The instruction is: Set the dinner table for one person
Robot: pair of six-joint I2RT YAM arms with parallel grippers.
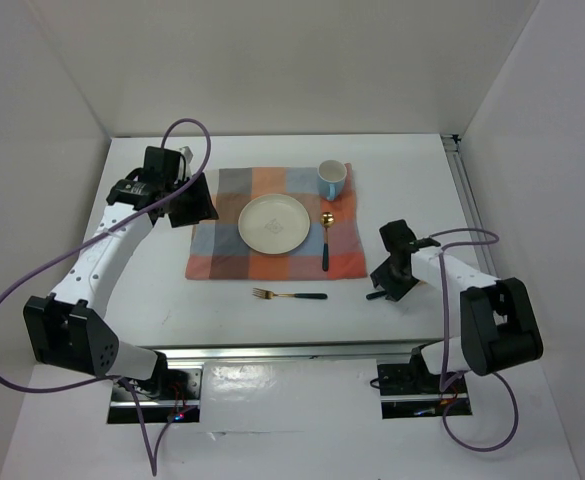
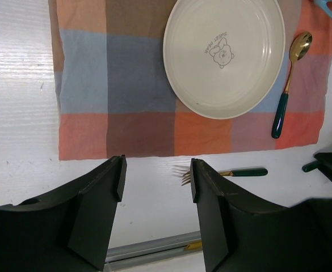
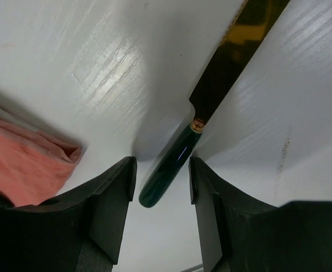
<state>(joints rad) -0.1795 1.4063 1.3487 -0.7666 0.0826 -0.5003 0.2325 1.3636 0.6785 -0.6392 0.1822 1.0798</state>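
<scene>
The white dinner table (image 1: 412, 170) carries a checked cloth mat (image 1: 222, 250). On the mat are a cream plate (image 1: 274, 222), a blue mug (image 1: 332, 179) and a gold spoon with a green handle (image 1: 326, 240). A gold fork with a green handle (image 1: 290, 295) lies on the table in front of the mat. My left gripper (image 1: 192, 202) is open and empty, above the mat's left edge. My right gripper (image 3: 162, 181) is open and low over the table. The green handle of a knife (image 3: 168, 173) lies between its fingers, apart from both. The knife also shows in the top view (image 1: 375, 295).
Metal rails run along the table's front edge (image 1: 292, 350) and right edge (image 1: 467, 190). White walls enclose the back and sides. In the left wrist view I see the plate (image 2: 224, 54), spoon (image 2: 288, 85), fork (image 2: 222, 171) and mat (image 2: 114, 85). The mat's corner (image 3: 24, 164) lies left of my right gripper.
</scene>
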